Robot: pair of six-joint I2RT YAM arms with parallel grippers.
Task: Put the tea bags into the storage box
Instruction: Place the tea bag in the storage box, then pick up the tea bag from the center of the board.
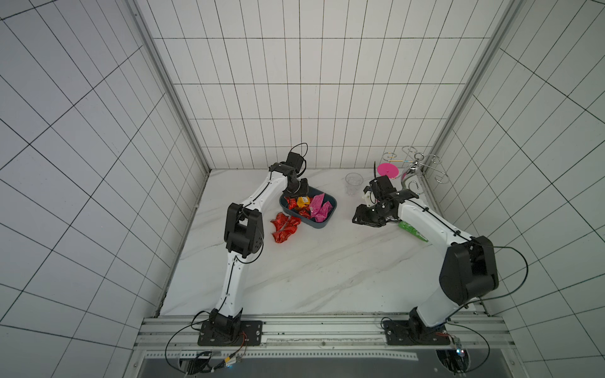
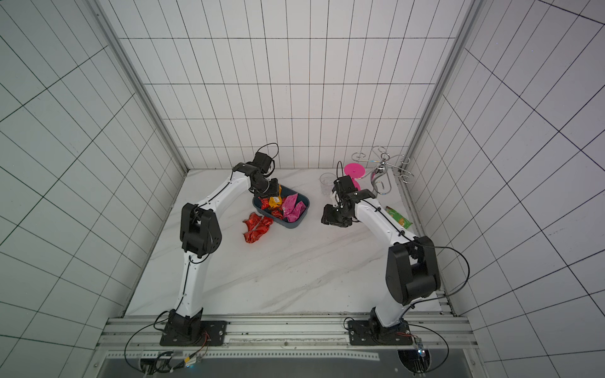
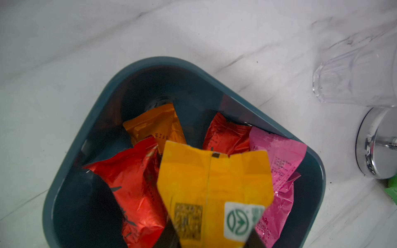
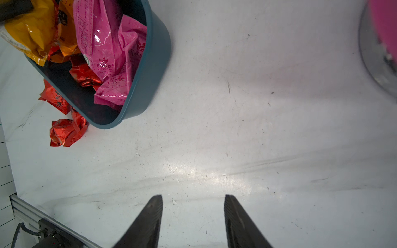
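Now the left gripper (image 3: 212,234) holds a yellow tea bag (image 3: 214,182) over the box (image 3: 90,120); the right gripper (image 4: 193,214), at the box's three o'clock, gapes empty.

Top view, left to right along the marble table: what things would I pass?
Dark teal plastic storage box → clear plastic cup → round magenta pink disc → crinkly green packet.

Top views look down on the whole table (image 1: 327,268); close wrist views share the storage box (image 3: 167,60).
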